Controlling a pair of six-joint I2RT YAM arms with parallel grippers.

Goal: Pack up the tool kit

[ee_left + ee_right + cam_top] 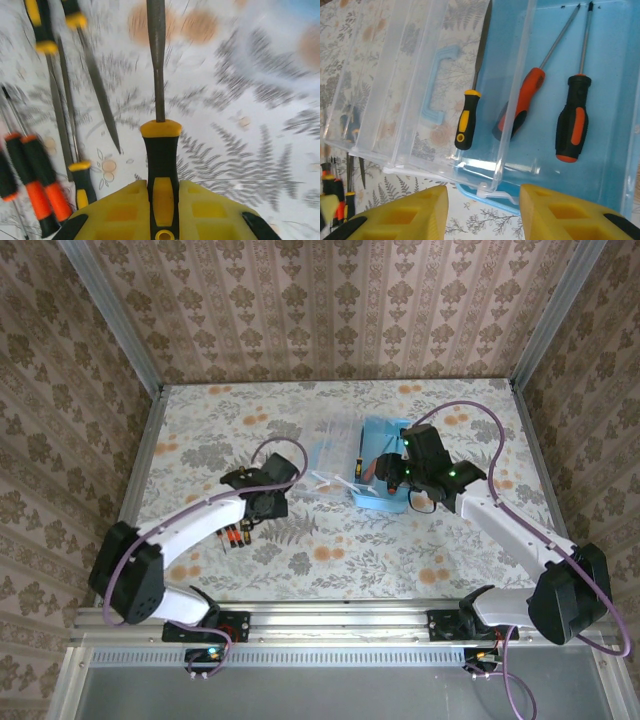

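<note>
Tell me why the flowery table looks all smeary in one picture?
Left wrist view: the table and loose screwdrivers are streaked with blur, while the yellow-handled file is sharp. Right wrist view: crisp, with a bright glare strip on the clear lid.

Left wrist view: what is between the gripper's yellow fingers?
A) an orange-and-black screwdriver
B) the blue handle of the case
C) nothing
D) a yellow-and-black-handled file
D: the yellow-and-black-handled file sits clamped in the left gripper, between its yellow fingers, with the blade pointing away. The orange-handled screwdrivers lie on the table off to the side.
</note>
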